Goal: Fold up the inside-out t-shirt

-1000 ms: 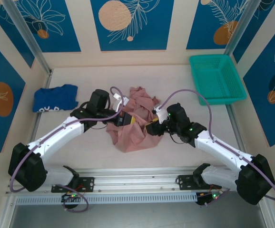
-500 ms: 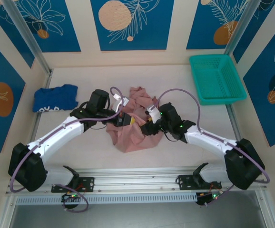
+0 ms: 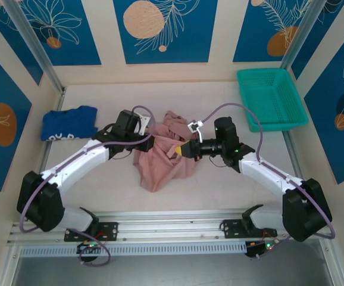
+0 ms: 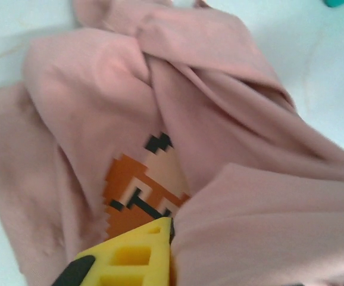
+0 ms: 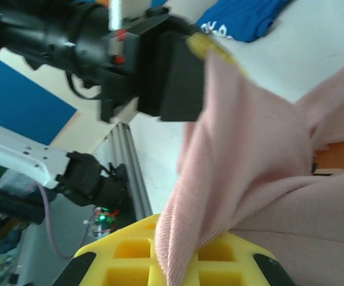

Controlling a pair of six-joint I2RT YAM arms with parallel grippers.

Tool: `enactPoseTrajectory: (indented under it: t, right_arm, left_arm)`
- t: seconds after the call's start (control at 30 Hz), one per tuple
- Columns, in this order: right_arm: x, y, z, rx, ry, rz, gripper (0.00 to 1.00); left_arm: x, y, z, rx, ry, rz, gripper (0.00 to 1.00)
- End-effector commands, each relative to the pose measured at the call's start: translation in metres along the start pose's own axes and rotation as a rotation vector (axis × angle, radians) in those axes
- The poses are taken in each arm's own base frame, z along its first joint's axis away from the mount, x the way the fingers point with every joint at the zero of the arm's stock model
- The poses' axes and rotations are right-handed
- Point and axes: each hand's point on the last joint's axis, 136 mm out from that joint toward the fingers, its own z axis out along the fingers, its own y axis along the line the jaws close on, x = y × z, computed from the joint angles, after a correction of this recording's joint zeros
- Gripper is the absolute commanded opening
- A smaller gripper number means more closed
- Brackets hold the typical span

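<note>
Two tools meet over the inside-out t-shirt (image 3: 159,170), which lies crumpled at the centre of the surface (image 3: 213,104) in the overhead view, between the arms. Step in hand, as we judge it: lifting and opening the bunched cloth so it can be spread flat. No fold is made yet, so the task is at an early stage.

Right tool (image 3: 179,150): pressed together on a ridge of pink cloth. Its wrist view shows the fabric edge running down between the yellow fingers (image 5: 109,259) at the bottom of the frame.

Left tool (image 3: 153,143): at the heap's upper left edge in the overhead view, touching the cloth. Its wrist view shows one yellow finger (image 4: 130,262) at the bottom edge, with a pink fold draped just to its right, hiding the other. It is pinching the cloth, not spread. In the right wrist view, cloth runs from its tip down to the right tool as a raised sheet.

Print mark (image 4: 139,190), orange and black blocks, sits in a crease just above that finger.

Next move, in our judgement: each tool needs its own hold on hem or shoulders, then both draw apart to stretch the shirt and lay it flat. Risk: gripping several layers at once would leave it bunched.

Blue garment (image 3: 69,124) lies well apart, at the left.
</note>
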Motion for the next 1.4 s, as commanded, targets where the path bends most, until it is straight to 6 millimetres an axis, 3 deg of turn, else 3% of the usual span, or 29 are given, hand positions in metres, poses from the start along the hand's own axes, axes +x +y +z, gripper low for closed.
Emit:
enactPoseTrajectory:
  t: [0.0,0.2,0.27,0.33,0.4,0.5,0.63,0.93,1.03,1.23,1.27,1.37]
  right_arm:
    - [-0.006,0.016,-0.006,-0.124,0.002,0.050,0.02]
    - [-0.013,0.002,-0.007,-0.096,-0.020,0.097,0.01]
    - [-0.015,-0.001,-0.008,-0.091,-0.025,0.103,0.00]
    - [-0.016,-0.002,-0.008,-0.087,-0.027,0.104,0.00]
    - [-0.016,-0.003,-0.009,-0.085,-0.026,0.103,0.00]
    - [-0.015,-0.005,-0.010,-0.077,-0.025,0.106,0.00]
    - [-0.013,-0.007,-0.012,-0.067,-0.029,0.110,0.00]
    - [-0.012,-0.005,-0.016,-0.055,-0.036,0.103,0.00]
    - [-0.013,-0.004,-0.018,-0.052,-0.041,0.098,0.00]
    - [-0.013,-0.009,-0.021,-0.007,-0.044,0.109,0.00]
    - [-0.012,-0.022,-0.024,0.087,-0.045,0.138,0.03]
    - [-0.001,-0.071,-0.051,0.533,0.006,0.216,0.24]
  left_arm:
    - [-0.014,0.026,-0.002,-0.161,-0.024,0.032,0.26]
    - [0.002,0.009,-0.033,-0.103,-0.092,0.054,0.55]
    - [0.010,-0.006,-0.046,-0.024,-0.119,0.067,0.60]
    - [0.017,-0.035,-0.056,0.123,-0.146,0.100,0.64]
    - [0.023,-0.068,-0.062,0.297,-0.150,0.136,0.66]
    - [0.024,-0.098,-0.060,0.454,-0.119,0.162,0.66]
    - [0.019,-0.116,-0.050,0.547,-0.079,0.176,0.64]
    - [0.010,-0.127,-0.034,0.605,-0.045,0.210,0.64]
    - [0.008,-0.127,-0.027,0.606,-0.036,0.212,0.51]
    - [0.006,-0.120,-0.024,0.552,-0.024,0.219,0.03]
    - [0.002,-0.120,-0.030,0.541,-0.036,0.223,0.00]
    - [-0.010,-0.124,-0.058,0.480,-0.051,0.195,0.00]
